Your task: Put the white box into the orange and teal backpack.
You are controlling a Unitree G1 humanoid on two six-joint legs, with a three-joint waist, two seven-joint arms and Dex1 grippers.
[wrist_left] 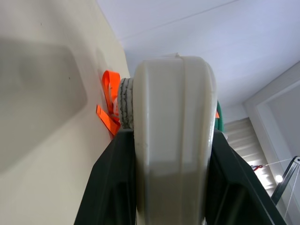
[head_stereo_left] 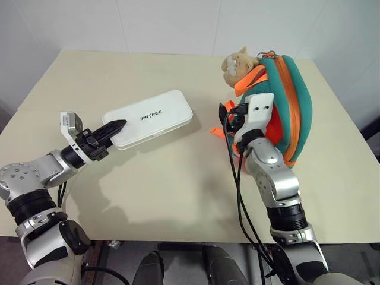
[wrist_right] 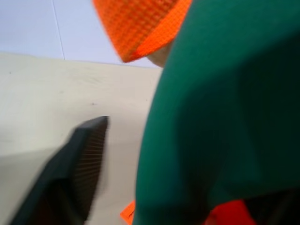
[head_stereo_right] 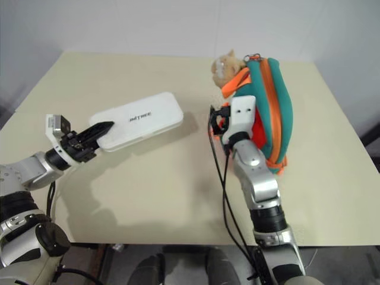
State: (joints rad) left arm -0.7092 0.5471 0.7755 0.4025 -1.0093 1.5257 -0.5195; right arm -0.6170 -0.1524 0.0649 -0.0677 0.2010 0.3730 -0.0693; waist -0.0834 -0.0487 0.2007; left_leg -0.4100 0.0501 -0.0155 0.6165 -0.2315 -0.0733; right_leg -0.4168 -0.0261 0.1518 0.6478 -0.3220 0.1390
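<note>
My left claw (head_stereo_left: pixel 113 129) was clamped on the near end of the box (head_stereo_left: pixel 149 117), one black finger (wrist_left: pixel 111 187) on each side of its edge, as my left wrist view showed. The box sat left of centre in the head view, lying at a slant with its far end toward the upper right and its dark lettering facing up. It cast a shadow on the tabletop (head_stereo_left: pixel 166 178) beneath it; I could not tell whether the far end touched the surface.

The backpack (head_stereo_left: pixel 291 107) stood upright in the upper right of the frame, well apart from the box, its teal body ringed by the orange zipper, with the beige plush head (head_stereo_left: pixel 239 64) at its top and orange straps (wrist_left: pixel 108 105) trailing at its base.

My right claw (head_stereo_left: pixel 228 116) was right up against the backpack's left side, by the orange straps. In my right wrist view one black finger (wrist_right: pixel 77 164) stood clear on one side of the teal fabric while the other was hidden behind the fabric, so the jaws were apart around the backpack's edge; I could not tell whether they gripped it
</note>
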